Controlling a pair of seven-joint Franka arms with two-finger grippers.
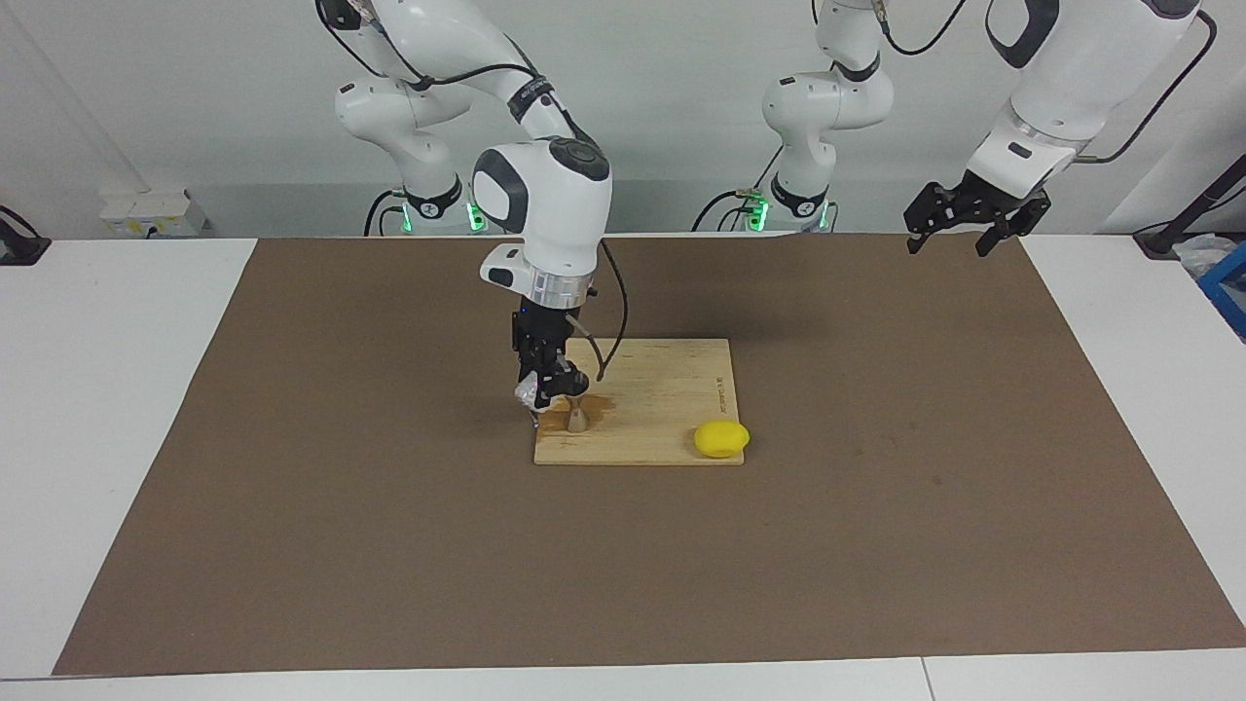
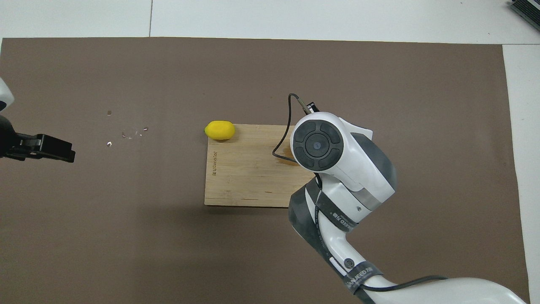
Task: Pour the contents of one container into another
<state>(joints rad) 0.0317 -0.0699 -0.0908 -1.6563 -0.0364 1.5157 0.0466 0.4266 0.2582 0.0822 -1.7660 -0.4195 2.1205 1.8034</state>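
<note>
Right pincer (image 1: 548, 387) hides tilted glass cup (image 1: 529, 394)

Glass cups: one (image 1: 531, 393) is counted.
Steel jiggers: one (image 1: 577, 419) is counted.
Wooden boards: one (image 1: 672, 389) is counted.
Lemons: one (image 1: 721, 438) is counted.
Brown mats: one (image 1: 389, 545) is counted.
Grippers: two are counted, the left gripper (image 1: 962, 237) and the right gripper (image 1: 551, 389).

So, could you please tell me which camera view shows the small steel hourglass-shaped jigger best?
The facing view: the small steel hourglass-shaped jigger stands upright on the wooden board, just under the right gripper. In the overhead view the right arm's wrist covers it completely.
</note>
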